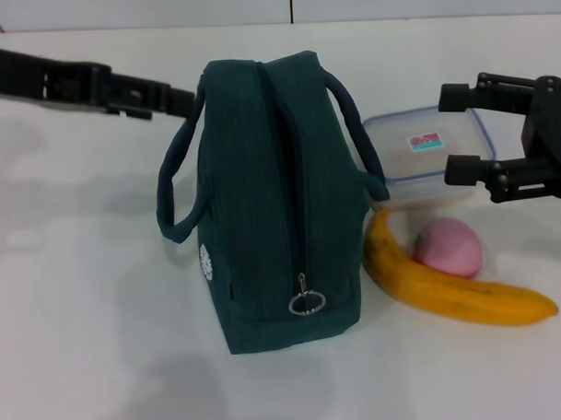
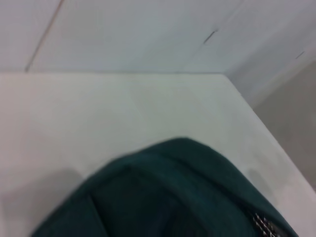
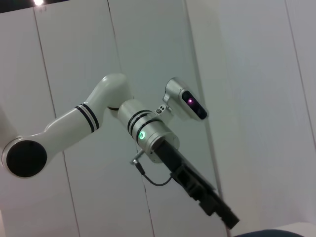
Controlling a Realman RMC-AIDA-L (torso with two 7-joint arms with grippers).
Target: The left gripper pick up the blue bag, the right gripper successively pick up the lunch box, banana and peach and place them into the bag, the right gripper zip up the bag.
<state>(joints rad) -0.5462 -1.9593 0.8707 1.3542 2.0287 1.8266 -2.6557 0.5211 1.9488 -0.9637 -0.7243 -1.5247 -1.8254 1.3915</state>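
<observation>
Head view: a dark teal-blue fabric tote bag [image 1: 271, 201], soft and ribbed, upright on a smooth white table [image 1: 81, 318]. Along its top a zipper seam, with a silver ring pull [image 1: 306, 302] hanging at the near end. On its left side a small round white logo [image 1: 207, 261], and a padded loop handle [image 1: 174, 195] drooping outward.

At the bag's far left corner, reaching in behind that handle, the black left gripper [image 1: 180, 101]; spread or pinching, cannot tell, with the tip hidden by the fabric.

Just right of the bag, a clear plastic rectangular lunch box [image 1: 417, 168] with rounded corners, a blue-rimmed lid and a small red-blue label [image 1: 425, 142], partly covered by the bag's right handle. Over the box's end farthest from the bag, the black right gripper [image 1: 462, 134], spread wide and holding nothing.

Nearer than the box, a long curved yellow-orange banana [image 1: 449, 296], one end at the bag's base. Nestled in its curve, a round pink peach [image 1: 450, 247].

Left wrist view: up close, the bag's rounded teal top [image 2: 173, 187]; beyond it bare white table and pale wall.

Right wrist view: against white wall panels, the left arm of glossy white with black bands, ending in the black left gripper [image 3: 219, 207] above a sliver of teal bag [image 3: 269, 233].
</observation>
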